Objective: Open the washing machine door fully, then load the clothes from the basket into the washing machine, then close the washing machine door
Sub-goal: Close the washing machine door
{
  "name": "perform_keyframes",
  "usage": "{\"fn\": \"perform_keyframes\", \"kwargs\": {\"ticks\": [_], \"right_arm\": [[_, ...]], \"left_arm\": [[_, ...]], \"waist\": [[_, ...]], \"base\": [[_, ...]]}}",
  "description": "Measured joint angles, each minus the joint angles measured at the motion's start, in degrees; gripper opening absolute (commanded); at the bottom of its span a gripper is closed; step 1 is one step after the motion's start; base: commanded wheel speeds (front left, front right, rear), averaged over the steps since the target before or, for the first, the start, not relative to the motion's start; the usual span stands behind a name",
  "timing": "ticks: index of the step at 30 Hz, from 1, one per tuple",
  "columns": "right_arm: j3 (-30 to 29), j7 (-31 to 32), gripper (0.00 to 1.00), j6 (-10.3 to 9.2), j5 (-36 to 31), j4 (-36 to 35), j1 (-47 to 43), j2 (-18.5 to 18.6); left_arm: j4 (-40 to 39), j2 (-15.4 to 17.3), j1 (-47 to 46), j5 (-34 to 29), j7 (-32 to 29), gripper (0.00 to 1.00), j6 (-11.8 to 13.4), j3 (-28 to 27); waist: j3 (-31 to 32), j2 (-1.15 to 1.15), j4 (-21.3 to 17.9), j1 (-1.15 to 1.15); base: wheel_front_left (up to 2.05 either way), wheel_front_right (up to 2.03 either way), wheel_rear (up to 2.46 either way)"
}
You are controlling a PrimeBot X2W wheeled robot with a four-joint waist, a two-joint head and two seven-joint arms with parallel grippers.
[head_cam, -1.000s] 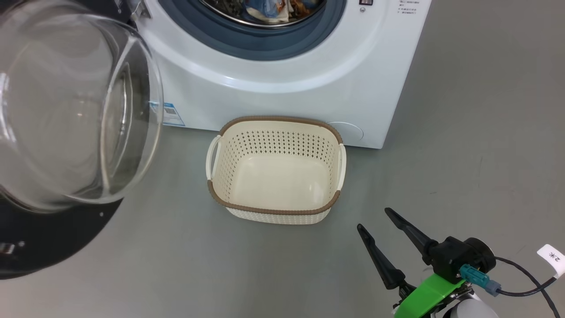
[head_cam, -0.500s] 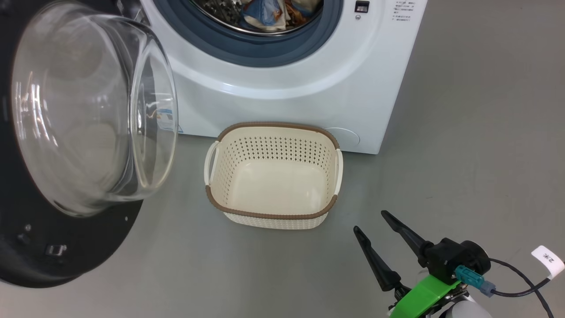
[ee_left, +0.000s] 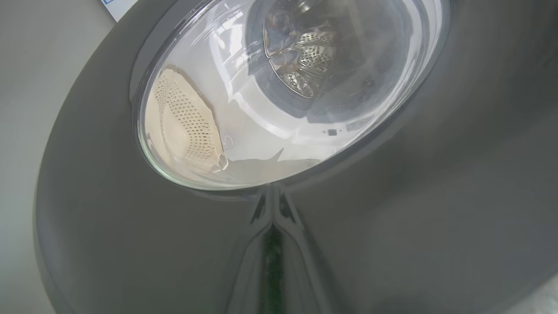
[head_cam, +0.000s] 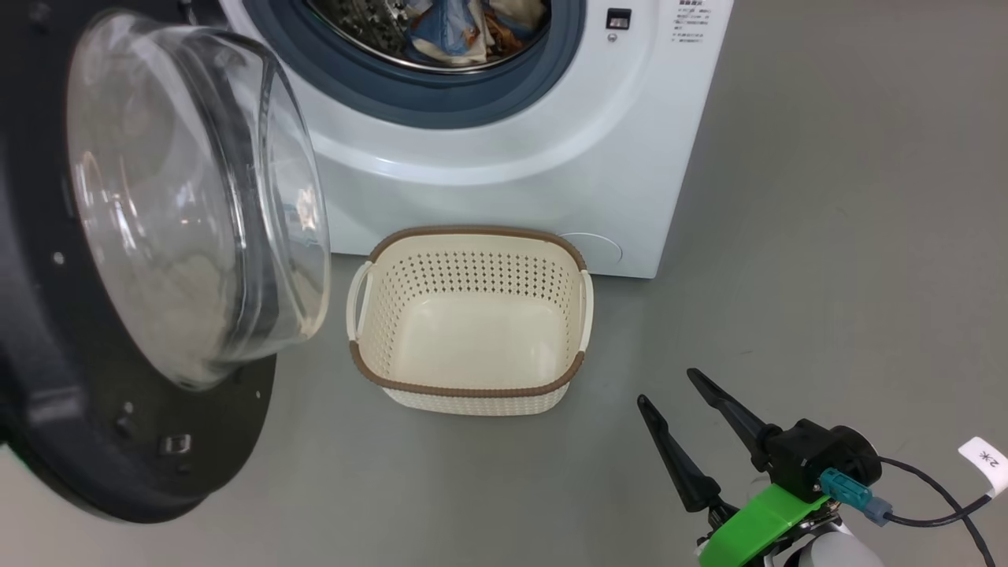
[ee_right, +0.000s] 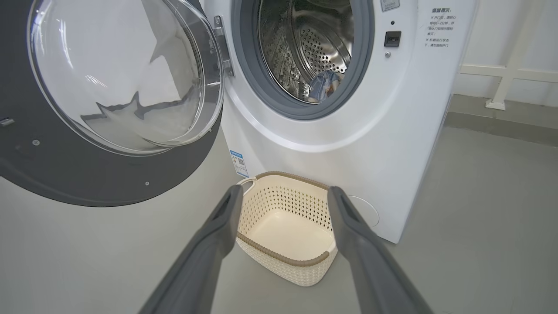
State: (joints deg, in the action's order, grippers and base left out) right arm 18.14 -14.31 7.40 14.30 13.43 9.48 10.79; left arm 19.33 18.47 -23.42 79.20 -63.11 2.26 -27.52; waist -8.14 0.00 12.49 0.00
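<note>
Right hand (head_cam: 667, 387) is held level, well above the grey floor (head_cam: 827, 236), two dark fingers spread wide, holding nothing.

The basket (head_cam: 465, 390) sits on the floor below and ahead of those fingertips and a little to their left, apart from them.

Beyond the basket stands the washing machine (head_cam: 512, 181), close against the basket's far rim; I cannot tell whether they touch.

The clothes (head_cam: 465, 27), blue printed pieces with a cream one, lie in the steel drum (ee_right: 314, 43) behind the grey-blue seal (head_cam: 441, 98), well ahead of the right hand.

The washing machine door (head_cam: 118, 441) stands swung out, well off to the right hand's left, its glass bowl facing towards the basket.

Left hand (ee_left: 273, 231) has its fingers pressed together. The tips meet their own reflection on the door's glossy black outer face, just below the glass.
</note>
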Motion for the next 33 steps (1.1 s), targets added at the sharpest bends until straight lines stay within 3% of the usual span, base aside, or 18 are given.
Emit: {"fn": "perform_keyframes", "kwargs": {"ticks": [8, 22, 27, 33], "right_arm": [[-0.12, 0.00, 1.00, 0.00, 0.00, -0.12, 0.01, -0.54], [-0.25, 0.00, 1.00, 0.00, 0.01, 0.15, 0.01, -1.34], [-0.69, 0.00, 1.00, 0.00, 0.00, 0.23, -0.03, -1.69], [-0.89, 0.00, 1.00, 0.00, 0.00, 0.59, -0.29, -1.89]], "left_arm": [[-3.24, -3.59, 2.26, 1.22, -0.45, 0.00, -0.62, 0.86], [-4.80, -12.38, 6.02, 2.34, 1.25, 0.00, -4.85, 3.21], [-4.57, -15.83, 6.07, 4.80, 4.50, 0.00, -6.09, 4.61], [-1.85, -16.21, 5.60, 6.14, 9.55, 0.00, -7.62, 7.20]], "waist": [[0.49, 0.00, -1.54, 0.00], [1.55, 0.00, -5.66, 0.00], [2.45, 0.00, -7.51, 0.00], [3.35, 0.00, -9.64, 0.00]], "base": [[0.00, 0.00, 0.00], [0.00, 0.00, 0.00], [0.00, 0.00, 0.00], [0.00, 0.00, 0.00]]}}
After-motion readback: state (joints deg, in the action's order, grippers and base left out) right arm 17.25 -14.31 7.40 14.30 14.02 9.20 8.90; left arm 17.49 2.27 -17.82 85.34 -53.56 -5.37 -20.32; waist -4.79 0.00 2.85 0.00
